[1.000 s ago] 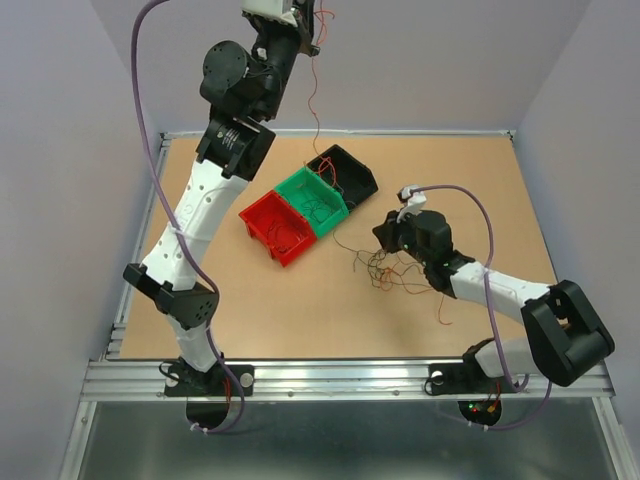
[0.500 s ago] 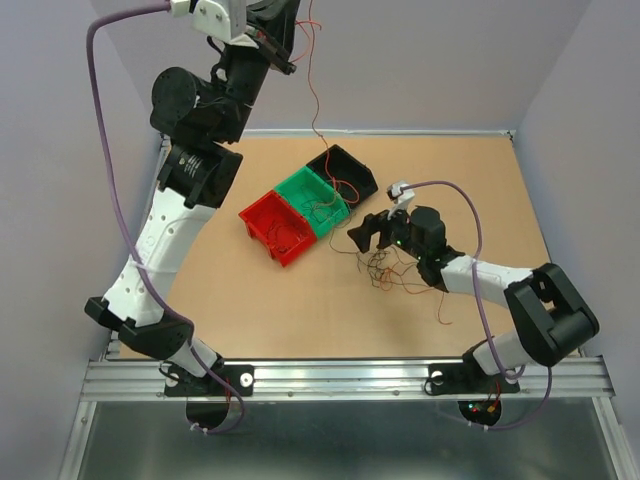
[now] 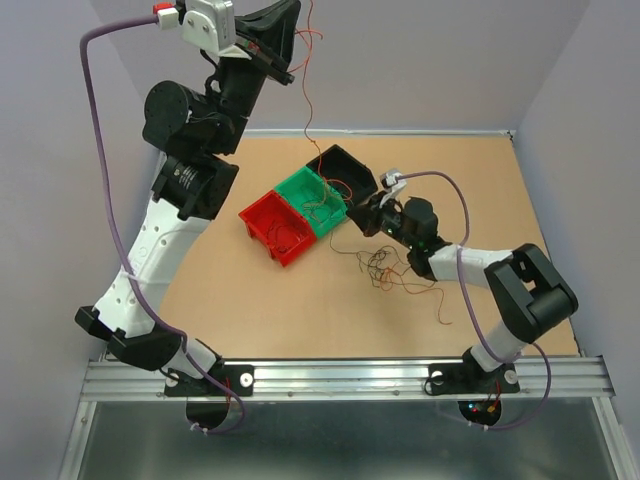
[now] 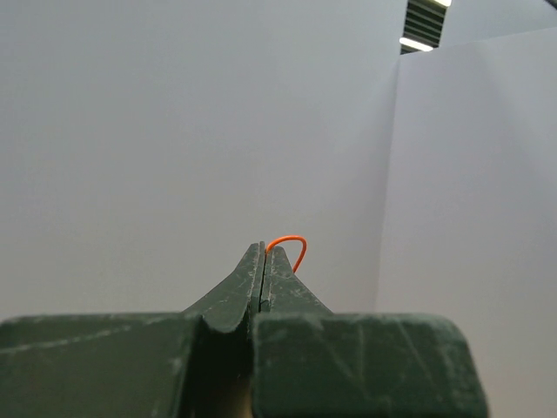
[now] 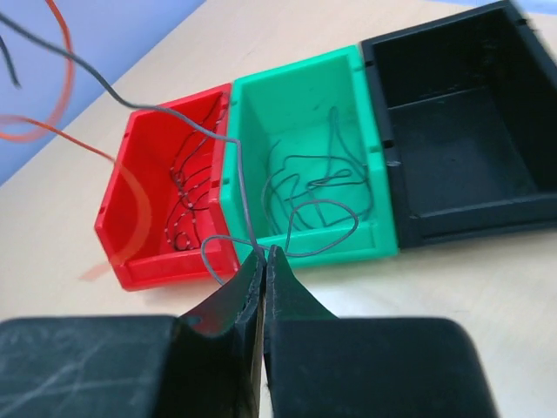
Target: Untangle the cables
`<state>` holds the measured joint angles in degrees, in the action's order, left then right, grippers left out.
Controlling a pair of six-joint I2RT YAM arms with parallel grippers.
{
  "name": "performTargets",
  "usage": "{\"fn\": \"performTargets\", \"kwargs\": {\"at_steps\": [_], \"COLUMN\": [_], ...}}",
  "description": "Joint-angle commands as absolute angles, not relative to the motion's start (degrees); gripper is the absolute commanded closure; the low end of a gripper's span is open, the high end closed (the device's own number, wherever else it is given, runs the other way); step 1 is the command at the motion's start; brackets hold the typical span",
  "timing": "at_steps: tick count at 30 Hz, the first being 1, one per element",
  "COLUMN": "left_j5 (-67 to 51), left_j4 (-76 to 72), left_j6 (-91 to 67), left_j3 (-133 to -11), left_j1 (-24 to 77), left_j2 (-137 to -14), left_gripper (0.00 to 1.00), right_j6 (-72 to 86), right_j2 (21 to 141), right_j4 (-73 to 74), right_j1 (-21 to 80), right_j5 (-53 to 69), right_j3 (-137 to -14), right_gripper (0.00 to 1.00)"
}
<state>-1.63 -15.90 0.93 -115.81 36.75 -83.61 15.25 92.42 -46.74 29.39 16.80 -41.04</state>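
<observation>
My left gripper [image 3: 290,30] is raised high above the back of the table, shut on a thin orange-red cable [image 4: 292,240] that loops out of its tips [image 4: 264,249]. That cable [image 3: 306,110] hangs down toward the black bin [image 3: 350,172]. My right gripper [image 3: 365,215] is low, next to the bins, and shut on a thin dark grey cable [image 5: 228,139] at its tips [image 5: 265,252]. A tangle of red, orange and dark cables [image 3: 393,270] lies on the table beside the right arm.
Three bins stand in a diagonal row: a red bin [image 3: 262,232], a green bin [image 3: 298,186] and the black one. The red and green bins hold thin cables [image 5: 318,187]. Grey walls close in the table on three sides.
My right gripper left the tangle, moved toward the bins, opened, then shut on the dark cable. The left arm swung left, keeping the orange-red cable lifted.
</observation>
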Motion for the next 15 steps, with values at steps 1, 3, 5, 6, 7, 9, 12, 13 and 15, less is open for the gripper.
{"fn": "performTargets", "kwargs": {"at_steps": [1, 3, 5, 6, 7, 9, 12, 13, 15], "left_j5": [7.96, 11.5, 16.59, 19.22, 20.38, 23.88, 27.41, 29.86, 31.98], "left_j4": [-20.65, -20.66, -20.65, -20.74, -21.0, -21.44, -23.11, -23.81, -25.57], "left_j6": [1.75, 2.98, 3.95, 4.3, 4.74, 6.23, 8.61, 10.27, 11.86], "left_j3": [-112.94, -112.85, -112.94, -112.85, -112.76, -112.59, -112.59, -112.59, -112.59], "left_j1": [36.91, 36.91, 36.91, 36.83, 36.83, 36.91, 36.91, 36.57, 35.78], "left_j2": [-80.6, -80.25, -80.07, -80.07, -80.07, -80.24, -80.86, -80.95, -81.12], "left_gripper": [1.0, 1.0, 1.0, 1.0, 1.0, 1.0, 1.0, 1.0, 1.0], "right_j6": [16.61, 19.15, 22.3, 23.37, 25.38, 27.66, 30.93, 32.16, 33.31], "right_j2": [85.02, 81.84, 77.01, 75.6, 72.89, 70.59, 65.58, 63.65, 62.15], "right_j4": [-50.37, -44.85, -36.88, -33.61, -27.74, -23.22, -19.69, -19.51, -19.42], "right_j1": [29.45, 28.66, 27.78, 27.43, 27.16, 25.67, 21.63, 20.23, 15.84], "right_j5": [3.9, -7.13, -19.78, -23.6, -26.95, -34.67, -37.44, -36.31, -33.68], "right_j3": [-36.92, -34.9, -34.37, -34.45, -34.54, -33.93, -31.73, -29.99, -28.66], "right_gripper": [0.99, 0.99, 0.99, 1.0, 0.99, 0.99, 1.0, 0.99, 1.0]}}
